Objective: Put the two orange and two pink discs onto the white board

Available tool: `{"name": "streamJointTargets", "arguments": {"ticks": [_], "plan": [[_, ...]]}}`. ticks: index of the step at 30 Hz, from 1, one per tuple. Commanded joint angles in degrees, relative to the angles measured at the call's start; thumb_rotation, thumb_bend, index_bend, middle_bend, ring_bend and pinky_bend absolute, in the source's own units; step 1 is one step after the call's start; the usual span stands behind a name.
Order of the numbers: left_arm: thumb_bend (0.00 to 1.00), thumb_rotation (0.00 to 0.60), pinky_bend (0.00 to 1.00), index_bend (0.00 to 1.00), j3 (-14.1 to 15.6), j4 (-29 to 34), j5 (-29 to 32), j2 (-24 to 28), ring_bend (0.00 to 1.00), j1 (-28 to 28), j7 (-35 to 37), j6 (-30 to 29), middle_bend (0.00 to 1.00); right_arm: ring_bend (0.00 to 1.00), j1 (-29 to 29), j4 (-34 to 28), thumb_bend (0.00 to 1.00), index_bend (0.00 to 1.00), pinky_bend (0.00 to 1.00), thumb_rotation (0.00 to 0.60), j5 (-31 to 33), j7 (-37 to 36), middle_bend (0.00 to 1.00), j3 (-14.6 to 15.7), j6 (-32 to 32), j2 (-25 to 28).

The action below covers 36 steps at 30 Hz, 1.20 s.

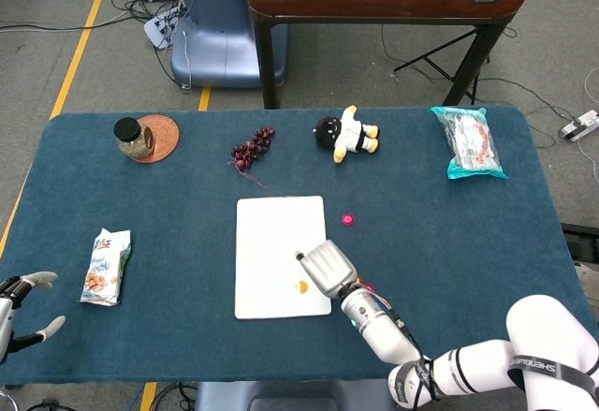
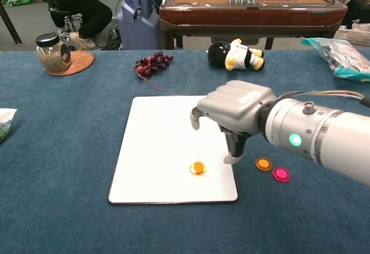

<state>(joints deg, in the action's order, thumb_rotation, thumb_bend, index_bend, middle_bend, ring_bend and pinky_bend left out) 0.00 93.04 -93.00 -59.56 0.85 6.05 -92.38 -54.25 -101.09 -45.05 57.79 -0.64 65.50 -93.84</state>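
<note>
So one orange disc is sitting on the white board, down and a bit to the left of the right robot hand, clearly apart from its fingertips. That robot hand hangs over the board's right edge holding nothing, fingers loosely apart and pointing down. Just beside it on the right, out on the blue worktop, there's the second orange disc with a pink disc nearly touching it. The other pink disc lies on its own past the board's right edge, farther out from the robot hand; the chest view hides it behind the hand. The left robot hand is way off at the near left corner, also empty with fingers spread. My guess is the next bit is grabbing that second orange one. If I were driving, I'd slide the right robot hand sideways off the board first, then come straight down so the thumb and a finger straddle only the orange disc, because the pink one is so close that a sloppy pinch could flick it away. These are flat little things on cloth, so go low and close slowly.
</note>
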Motion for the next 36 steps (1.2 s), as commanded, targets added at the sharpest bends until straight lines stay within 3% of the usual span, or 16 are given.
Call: {"name": "streamJointTargets", "arguments": {"ticks": [1, 11, 20, 36], "plan": [[0.14, 0.600, 0.53, 0.41, 0.04, 0.02, -0.17, -0.11, 0.38, 0.01, -0.26, -0.06, 0.45, 1.00, 1.23, -1.39, 0.11, 0.29, 1.00, 0.600, -0.27, 0.57, 1.00, 0.97, 1.76, 1.70], [0.14, 0.600, 0.53, 0.41, 0.18, 0.09, -0.13, -0.37, 0.38, 0.21, -0.85, 0.51, 0.45, 1.00, 4.19, -1.02, 0.11, 0.29, 1.00, 0.600, -1.37, -1.54, 1.00, 3.38, 1.88, 4.63], [0.14, 0.600, 0.53, 0.41, 0.30, 0.09, -0.28, -0.51, 0.38, 0.38, -1.04, 0.82, 0.45, 1.00, 5.81, -0.89, 0.11, 0.38, 1.00, 0.600, -1.63, -2.08, 1.00, 4.50, 1.21, 6.12], [0.14, 0.600, 0.53, 0.41, 0.43, 0.15, -0.44, -0.35, 0.38, 0.34, -0.62, 0.67, 0.45, 1.00, 8.25, 4.26, 0.09, 0.39, 1.00, 0.600, -6.60, -2.89, 1.00, 5.46, 0.90, 1.80]]}}
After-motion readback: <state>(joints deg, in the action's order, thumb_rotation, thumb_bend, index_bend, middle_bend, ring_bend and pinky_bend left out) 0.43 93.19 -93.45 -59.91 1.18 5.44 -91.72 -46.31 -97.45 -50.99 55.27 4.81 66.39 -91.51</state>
